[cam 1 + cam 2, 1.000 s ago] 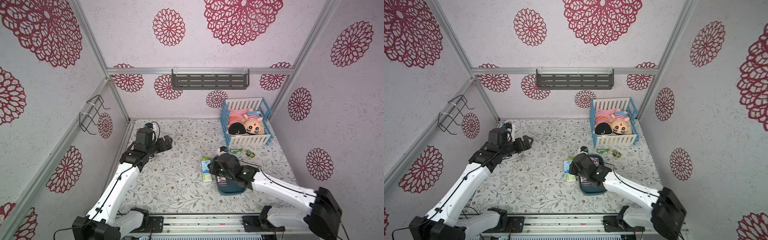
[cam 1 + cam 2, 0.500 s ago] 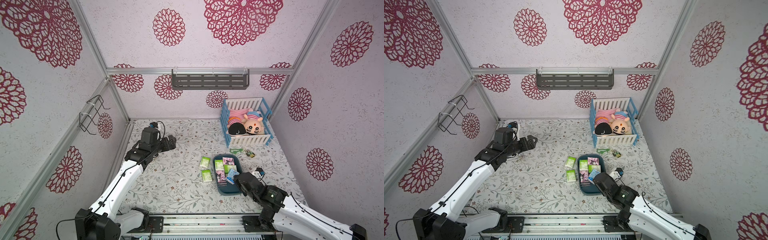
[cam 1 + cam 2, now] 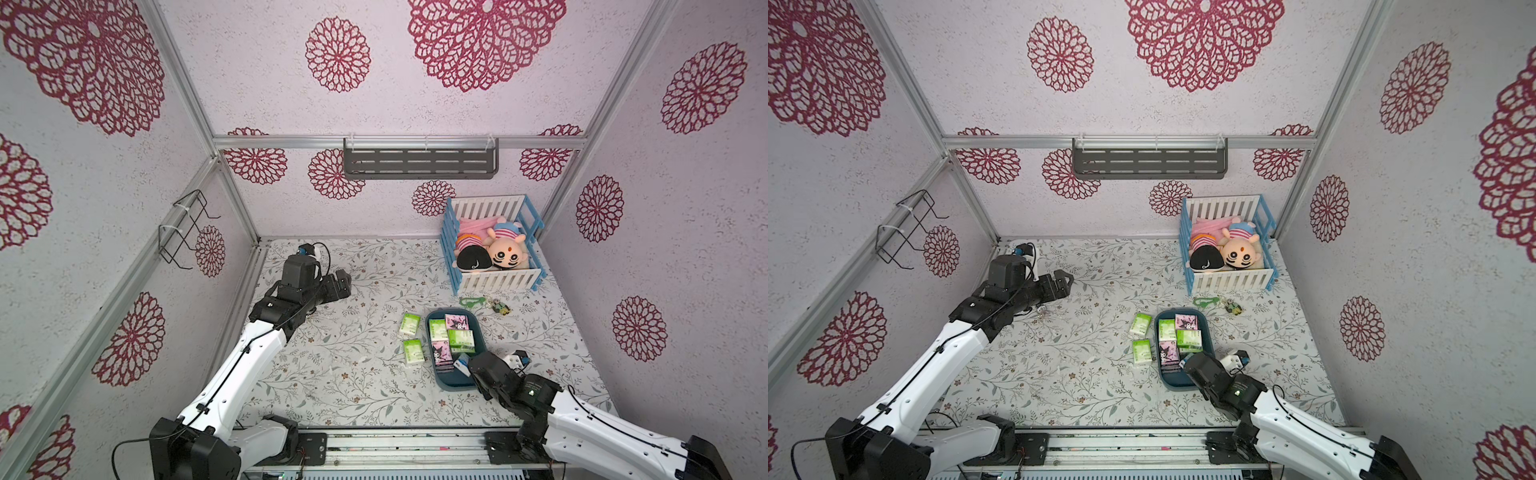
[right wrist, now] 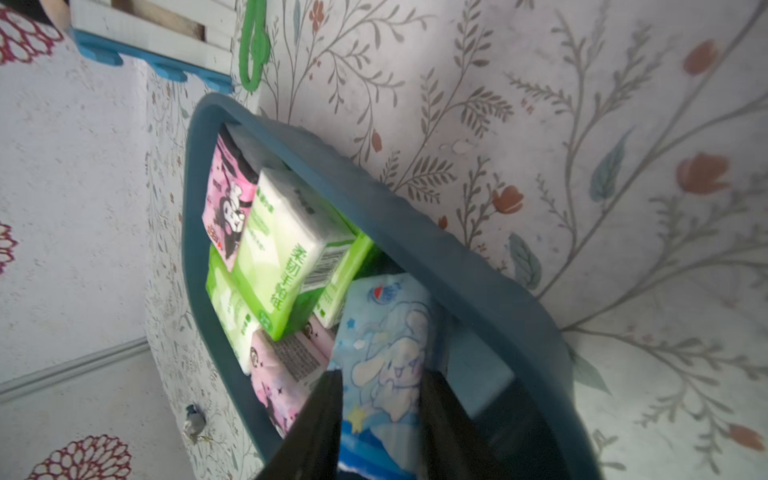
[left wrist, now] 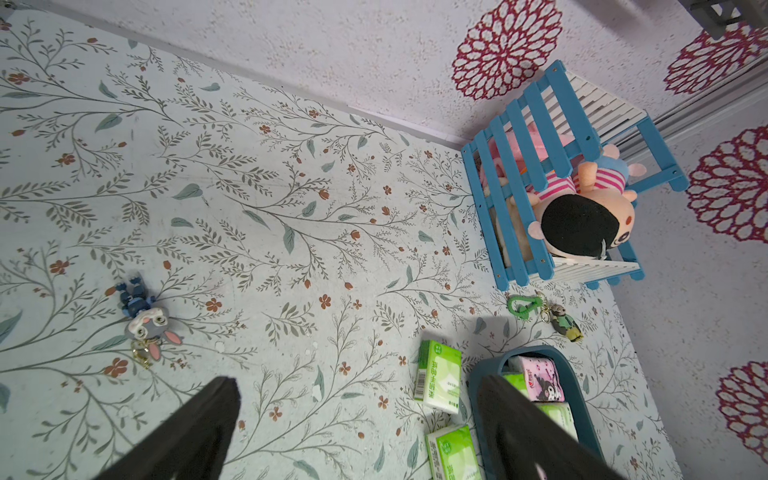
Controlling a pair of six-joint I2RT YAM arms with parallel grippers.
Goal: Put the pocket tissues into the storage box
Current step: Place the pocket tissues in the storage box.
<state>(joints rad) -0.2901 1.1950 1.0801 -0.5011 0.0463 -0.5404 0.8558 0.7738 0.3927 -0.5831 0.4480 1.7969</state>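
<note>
Tissues (image 3: 460, 338) lie in the box (image 3: 452, 379); two green packs (image 3: 410, 324) lie at its nine o'clock. Right gripper (image 4: 382, 374) straddles a blue pack (image 4: 386, 316), grip unclear; left gripper (image 5: 357, 380) gapes wide.

Storage box (image 3: 453, 380) w/ several pocket tissues (image 3: 460, 338) inside; 2 green pks (image 3: 409, 324) lie just beside it.

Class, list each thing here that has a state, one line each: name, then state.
storage box: upright on the table, partly filled with packs
light blue pack: in the box, between the right gripper jaws; grip unclear
two green packs: on the table beside the box
left gripper: jaws open, empty
toy crib: holds two dolls
</note>
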